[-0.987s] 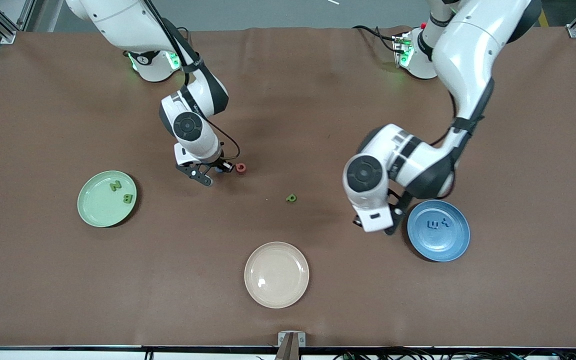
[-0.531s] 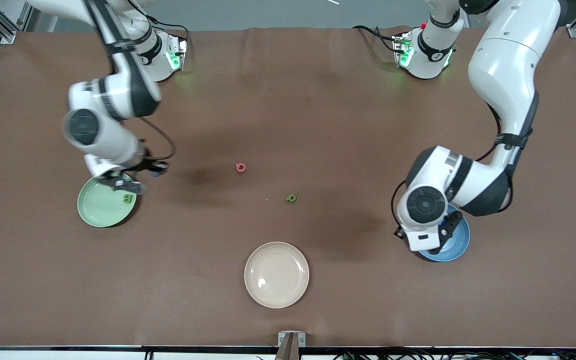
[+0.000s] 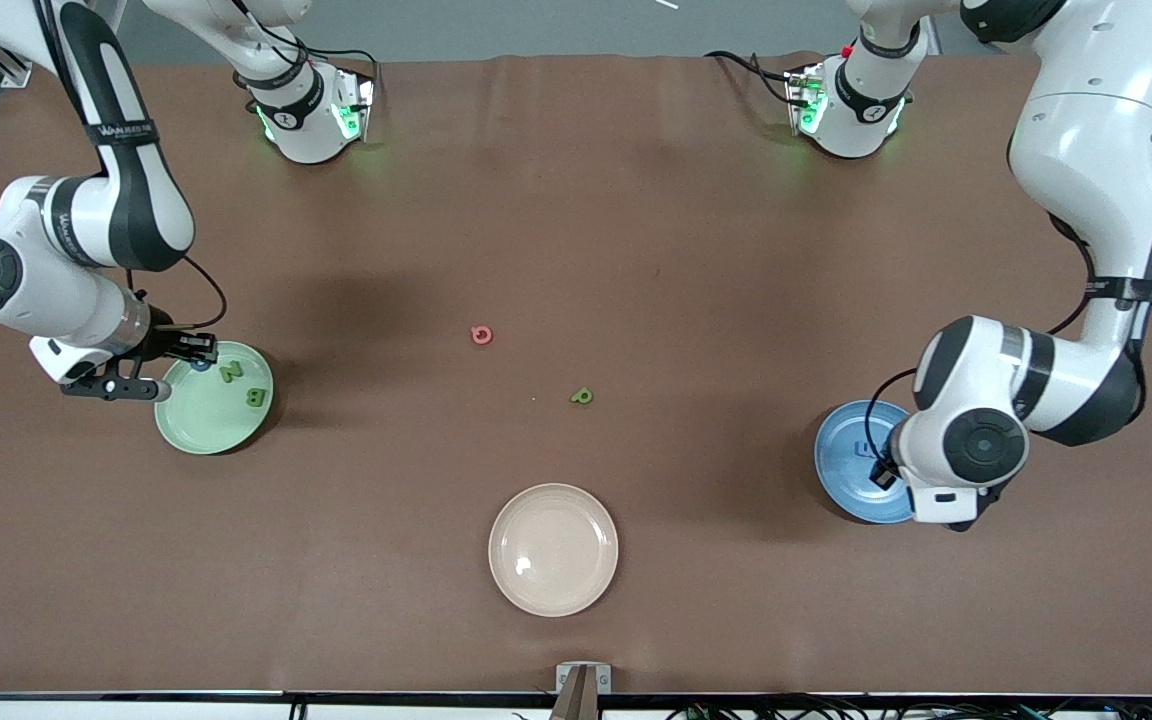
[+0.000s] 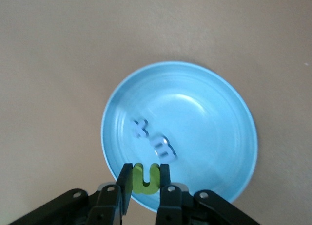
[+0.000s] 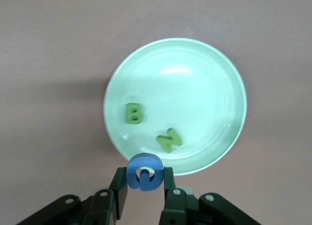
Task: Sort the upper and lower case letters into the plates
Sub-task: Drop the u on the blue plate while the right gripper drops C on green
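Both arms have swung out from the middle of the table to its two ends since a second ago. Your right gripper [image 5: 144,178] squeezes a blue letter [image 5: 144,172] over the rim of the green plate [image 3: 198,425], where a B [image 5: 133,113] and an N [image 5: 169,139] lie. Your left gripper [image 4: 145,183] pinches a green letter [image 4: 146,178] over the edge of the blue plate [image 4: 214,137]. Move each one farther in over its plate, go low, then let go gently so nothing bounces out.
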You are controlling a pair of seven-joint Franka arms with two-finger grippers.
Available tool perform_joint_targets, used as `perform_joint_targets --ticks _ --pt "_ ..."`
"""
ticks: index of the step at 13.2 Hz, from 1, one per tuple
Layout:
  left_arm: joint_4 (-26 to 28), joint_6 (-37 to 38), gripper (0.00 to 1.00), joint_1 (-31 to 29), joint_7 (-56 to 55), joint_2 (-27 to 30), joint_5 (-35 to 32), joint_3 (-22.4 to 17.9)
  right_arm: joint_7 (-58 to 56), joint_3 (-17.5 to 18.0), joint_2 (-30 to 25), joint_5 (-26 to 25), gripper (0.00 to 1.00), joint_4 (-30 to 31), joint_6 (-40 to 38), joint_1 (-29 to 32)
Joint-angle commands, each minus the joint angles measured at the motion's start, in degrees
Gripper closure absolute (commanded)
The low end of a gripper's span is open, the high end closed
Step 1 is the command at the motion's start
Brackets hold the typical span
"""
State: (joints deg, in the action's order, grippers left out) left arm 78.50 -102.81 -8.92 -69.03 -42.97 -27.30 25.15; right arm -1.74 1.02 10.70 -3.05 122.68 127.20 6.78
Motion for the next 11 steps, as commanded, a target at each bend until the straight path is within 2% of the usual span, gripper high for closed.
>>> perform_joint_targets --ticks 1,5,8,11 --pt "1.0 -0.8 1.0 -1.8 1.6 0.7 0.7 0.3 -3.7 1.3 4.4 -2.4 0.85 -0.1 4.8 3.9" --pt "2.9 -1.1 1.0 -6.0 8.6 0.9 0.7 0.3 -9.8 1.3 9.7 -2.4 0.85 -0.8 11.3 7.2" --pt "5.5 -1.2 1.0 -6.9 11.0 2.3 0.4 0.4 -13.9 1.4 14.8 -2.3 0.84 -4.9 11.8 9.5" --pt "6.3 -1.4 1.0 -7.7 12.2 2.5 0.1 0.4 -14.6 1.4 17.1 -2.2 0.84 -6.0 11.9 10.1"
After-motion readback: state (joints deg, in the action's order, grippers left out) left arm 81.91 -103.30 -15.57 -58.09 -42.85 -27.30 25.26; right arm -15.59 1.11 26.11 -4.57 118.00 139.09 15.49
